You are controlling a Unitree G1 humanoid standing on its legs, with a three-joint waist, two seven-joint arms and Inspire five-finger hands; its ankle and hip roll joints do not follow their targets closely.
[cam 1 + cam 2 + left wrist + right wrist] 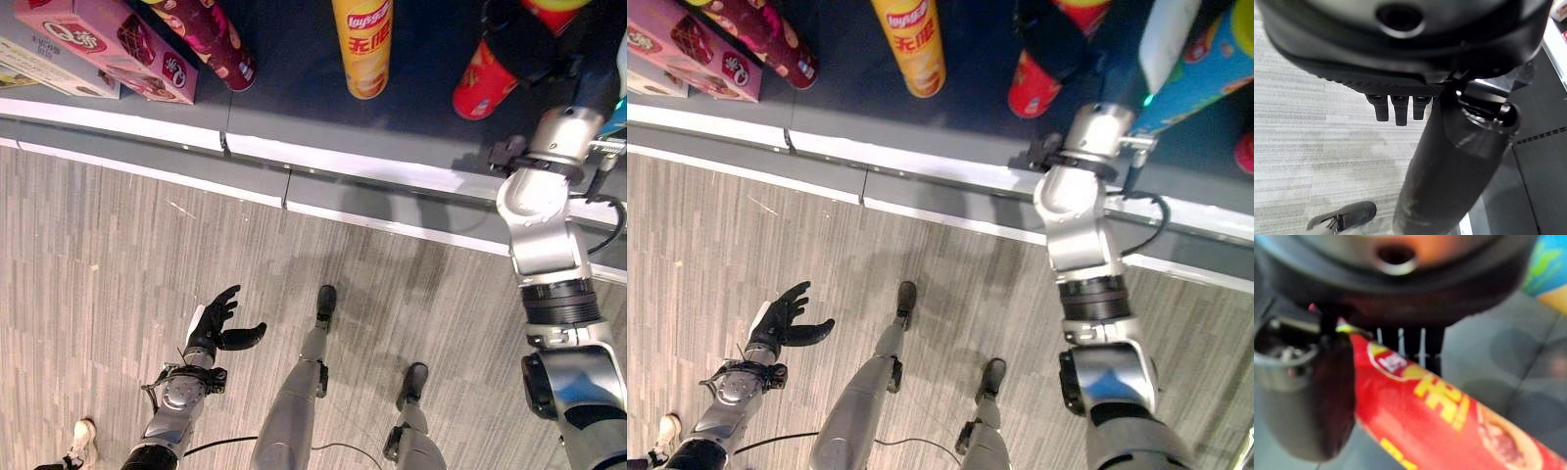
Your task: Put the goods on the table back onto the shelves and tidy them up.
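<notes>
Right robot hand point(529, 44) grips a glossy red can point(482, 83) on the dark shelf point(294, 88); left robot hand point(217, 323) hangs open, empty, above the floor point(98, 245).

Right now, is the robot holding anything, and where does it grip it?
The right hand grips a red can near its top end. The left hand holds nothing.
</notes>
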